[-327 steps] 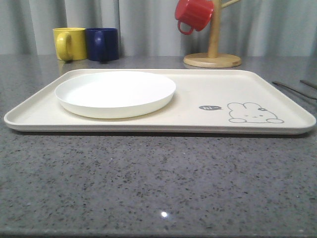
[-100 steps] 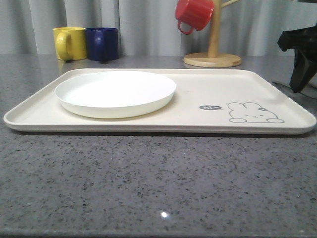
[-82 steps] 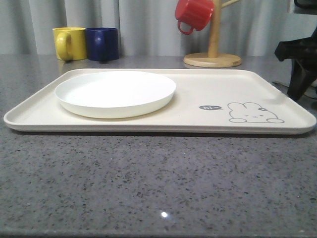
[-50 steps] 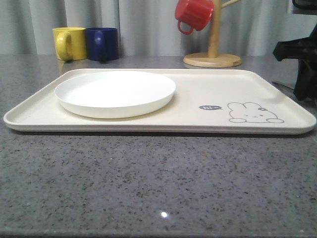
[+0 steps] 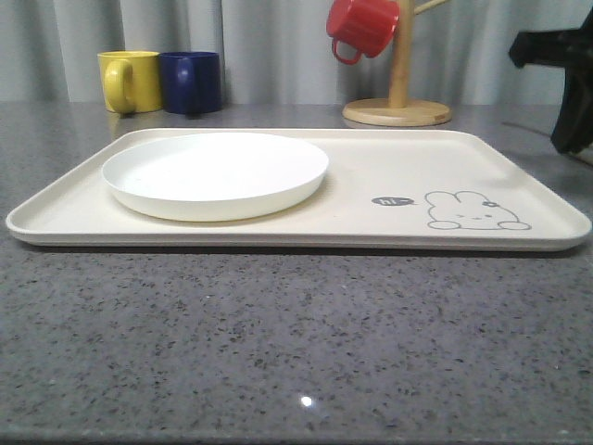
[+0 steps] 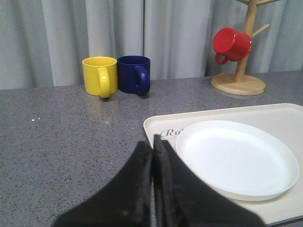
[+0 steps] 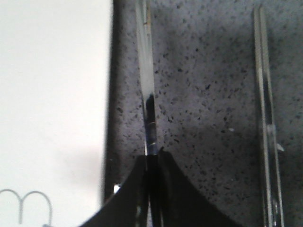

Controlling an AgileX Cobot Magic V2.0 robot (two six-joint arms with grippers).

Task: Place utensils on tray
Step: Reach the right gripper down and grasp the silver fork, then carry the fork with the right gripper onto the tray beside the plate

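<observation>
Nearest the camera in the front view lies bare grey counter (image 5: 296, 343), then the cream tray (image 5: 519, 176) with the white plate (image 5: 215, 173) on its 9 o'clock half and the rabbit drawing (image 5: 477, 212) toward 3 o'clock; no cutlery rests on it yet. At the 3 o'clock edge the right pincer (image 5: 573, 139) now sits higher than it did half a second ago, when it reached down to the counter just beside the tray. In the right wrist view that pincer (image 7: 151, 163) is pinched on a slim silver utensil (image 7: 147, 94), whose handle runs alongside the tray rim, with a second utensil (image 7: 266, 118) lying apart on the counter; which piece each is cannot be told. The rise suggests the first utensil is grasped and coming up, so the carry over the rim is likely next. The left pincer (image 6: 152, 156) hangs with its fingers pressed together, idle. Farthest back stand the yellow mug (image 5: 130, 82), blue mug (image 5: 192, 82) and the mug tree (image 5: 398, 102) with its red mug (image 5: 363, 28).
</observation>
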